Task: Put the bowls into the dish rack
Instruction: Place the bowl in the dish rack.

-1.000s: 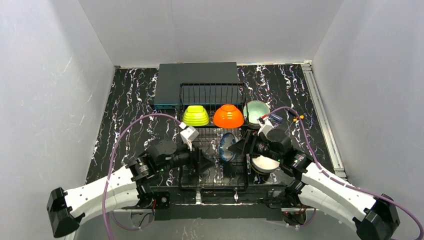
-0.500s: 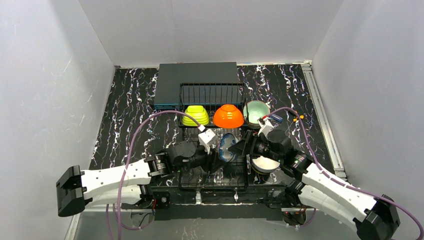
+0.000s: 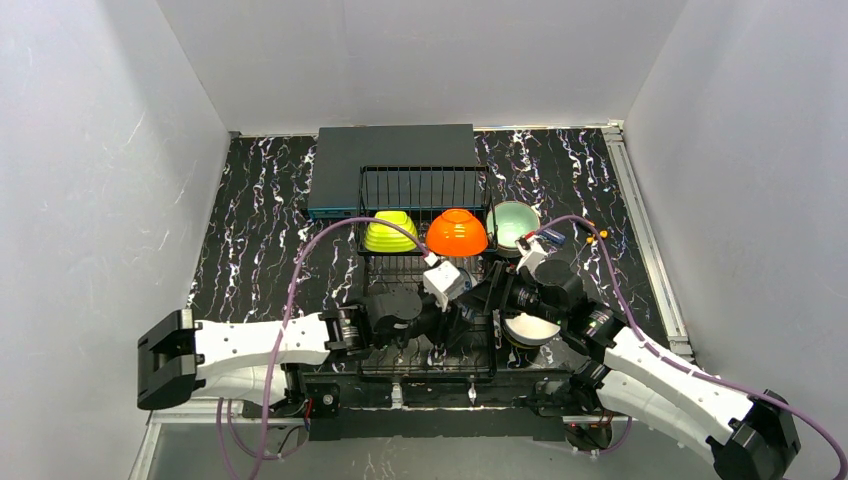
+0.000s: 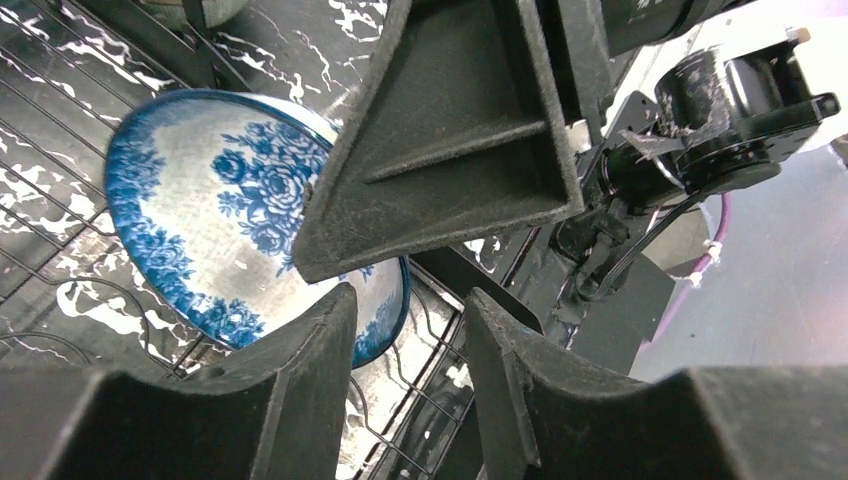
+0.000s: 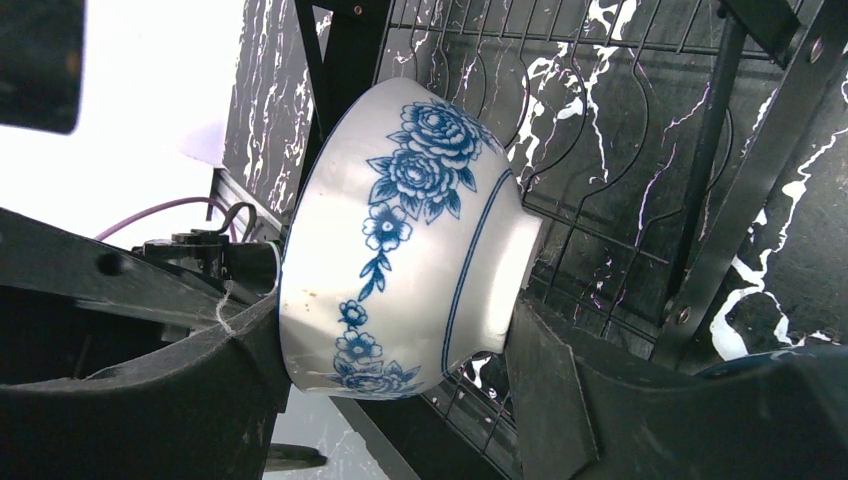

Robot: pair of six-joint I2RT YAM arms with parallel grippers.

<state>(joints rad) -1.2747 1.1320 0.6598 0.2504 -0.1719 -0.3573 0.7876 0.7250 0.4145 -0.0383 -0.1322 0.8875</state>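
Observation:
My right gripper (image 5: 395,340) is shut on a blue-white patterned bowl (image 5: 400,250), one finger inside the rim and the other on the foot. The bowl is turned on its side over the front of the black wire dish rack (image 3: 425,375). My left gripper (image 4: 410,295) stands open right beside the bowl's rim (image 4: 200,210), with that rim and rack wire showing between its fingers. A right gripper finger (image 4: 450,150) lies across the bowl's inside. In the top view my left wrist covers most of this bowl. Lime green (image 3: 390,232) and orange (image 3: 457,232) bowls sit upside down in the rack's rear row.
A mint bowl (image 3: 512,225) leans at the rack's right side. Another bowl with a white inside (image 3: 528,328) sits under my right arm, right of the rack. A flat dark grey box (image 3: 390,155) lies behind the rack. A metal rail (image 3: 640,230) edges the table's right side.
My left arm has swung right across the rack's front until its gripper reached the held bowl, and its jaws have narrowed. The right arm and its bowl have stayed put.

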